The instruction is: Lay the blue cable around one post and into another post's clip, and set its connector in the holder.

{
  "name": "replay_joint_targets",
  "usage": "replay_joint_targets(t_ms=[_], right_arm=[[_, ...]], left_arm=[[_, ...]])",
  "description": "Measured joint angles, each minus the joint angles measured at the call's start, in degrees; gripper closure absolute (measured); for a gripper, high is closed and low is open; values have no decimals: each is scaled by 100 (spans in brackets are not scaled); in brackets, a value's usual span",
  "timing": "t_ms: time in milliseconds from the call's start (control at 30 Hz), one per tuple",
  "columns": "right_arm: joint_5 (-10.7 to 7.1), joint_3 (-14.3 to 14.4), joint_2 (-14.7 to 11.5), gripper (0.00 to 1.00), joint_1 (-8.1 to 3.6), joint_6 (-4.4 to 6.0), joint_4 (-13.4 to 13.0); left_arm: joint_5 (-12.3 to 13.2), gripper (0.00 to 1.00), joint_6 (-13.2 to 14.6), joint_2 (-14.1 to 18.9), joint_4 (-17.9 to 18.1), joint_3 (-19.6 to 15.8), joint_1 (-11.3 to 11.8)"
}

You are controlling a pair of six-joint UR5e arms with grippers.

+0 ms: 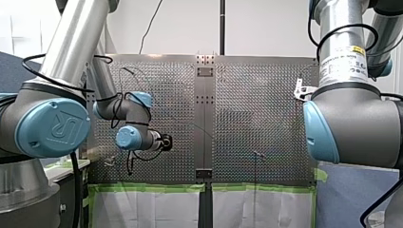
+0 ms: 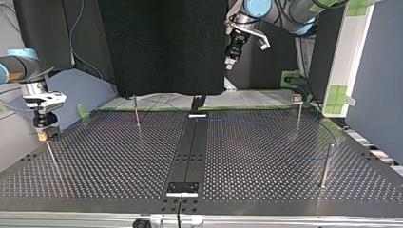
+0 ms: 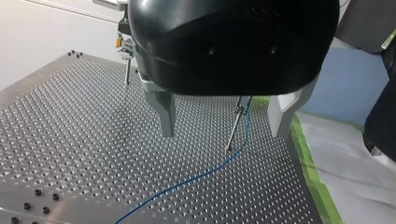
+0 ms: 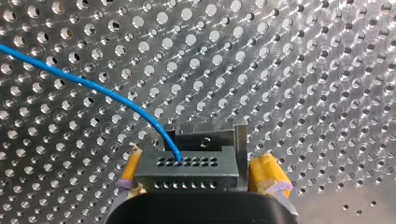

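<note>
In the right wrist view the black connector (image 4: 187,168) sits in the grey holder (image 4: 210,140), with the blue cable (image 4: 93,88) curving out of its top. My right gripper (image 4: 200,158) is open, its yellow pads (image 4: 268,175) flanking connector and holder. The top view shows my right gripper (image 2: 43,135) at the left, atop a thin post (image 2: 53,159). My left gripper (image 3: 222,133) hangs open above the table, with a clip post (image 3: 236,123) and the cable (image 3: 187,182) ahead between its fingers. It is high at the back in the top view (image 2: 229,64).
Other thin posts stand on the perforated table (image 2: 119,161): one at the back left (image 2: 137,114), a clip-topped one at the back right (image 2: 298,111), one at the near right (image 2: 327,164). A black centre strip (image 2: 190,152) divides the plate. Green tape (image 3: 310,168) edges it.
</note>
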Motion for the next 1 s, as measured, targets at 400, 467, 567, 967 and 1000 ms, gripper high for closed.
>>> replay_joint_targets(t_ms=[400,467,567,967,1000], right_arm=[[0,0,0,0,0,0,0],[0,1,0,0,0,0,0],[0,0,0,0,0,0,0],[0,0,0,0,0,0,0],[0,1,0,0,0,0,0]], left_arm=[[189,2,-46,0,10,11,-39],[188,2,-45,0,16,11,-40],[188,2,-43,0,19,11,-41],[187,2,-43,0,20,11,-42],[187,2,-43,0,20,11,-42]])
